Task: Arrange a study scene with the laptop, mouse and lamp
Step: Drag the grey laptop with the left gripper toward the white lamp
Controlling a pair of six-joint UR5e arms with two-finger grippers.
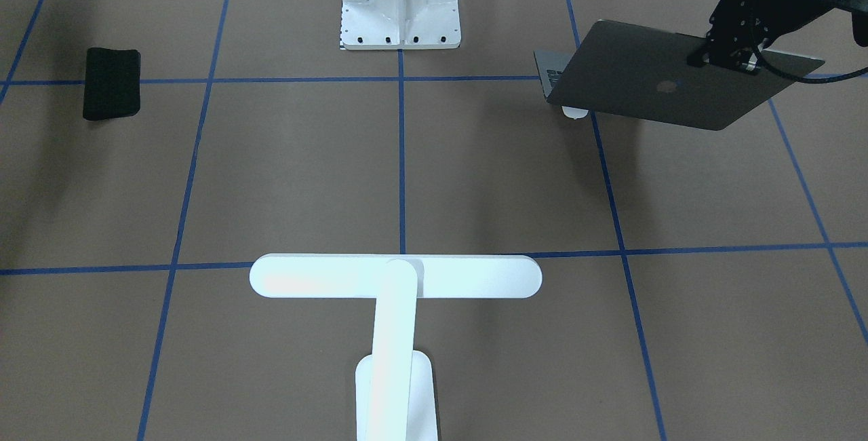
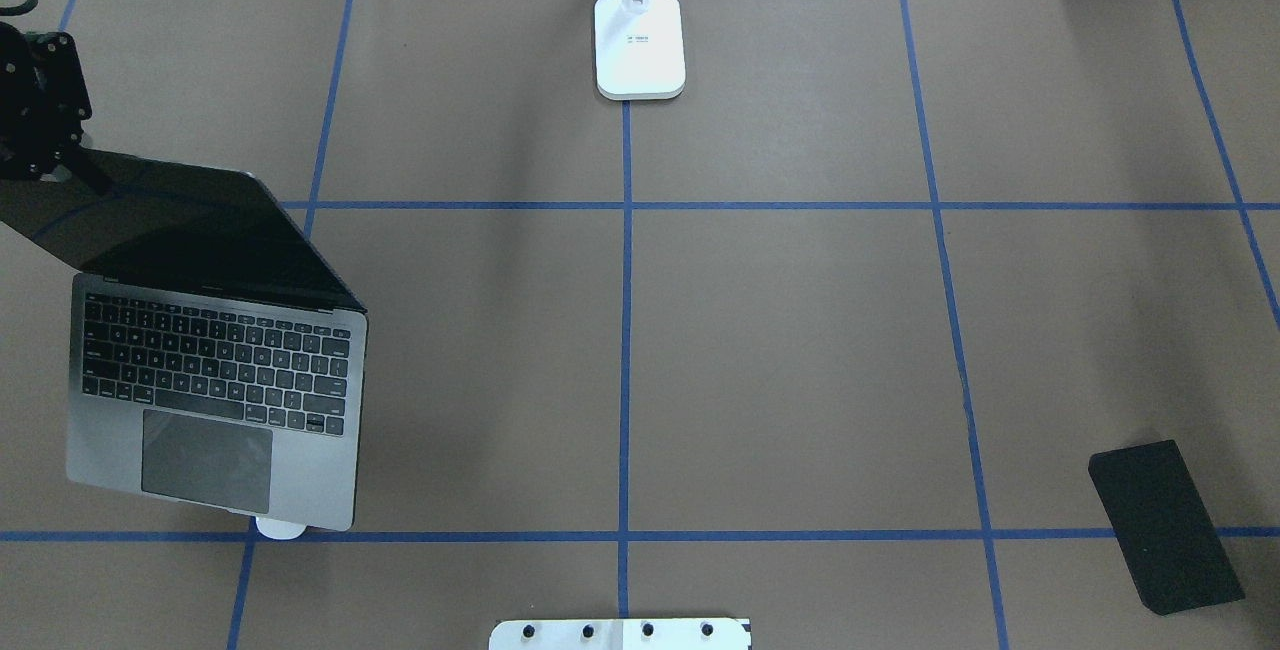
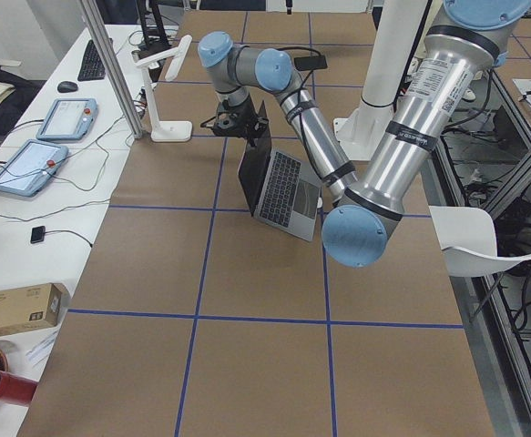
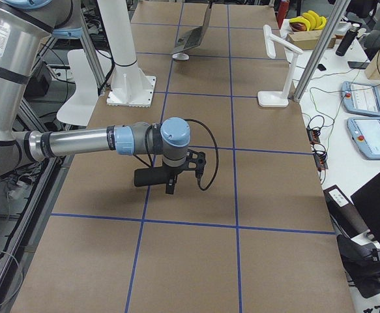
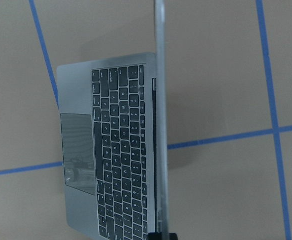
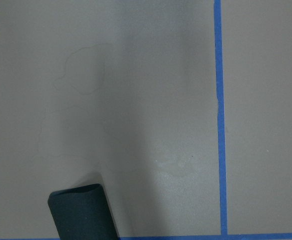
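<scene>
The laptop [image 2: 215, 380] hangs open over the table's left, keys and trackpad showing; its lid with the logo faces the front view [image 1: 668, 81]. My left gripper [image 1: 729, 54] is shut on the lid's top edge, also seen overhead [image 2: 60, 155]; the left wrist view shows the lid edge-on [image 5: 160, 125]. The white mouse [image 2: 280, 528] peeks out from under the laptop's front edge [image 1: 575, 112]. The white T-shaped lamp [image 1: 397, 277] stands at the far middle, its base [image 2: 640, 45] on the table. My right gripper [image 4: 171, 179] shows only in the exterior right view, over a black pouch; it is open.
A black pouch [image 2: 1165, 525] lies at the near right, also in the front view [image 1: 112, 83]. A white ribbed mount [image 1: 400, 7] with bolt holes stands at the robot's base. Blue tape lines cross the brown table.
</scene>
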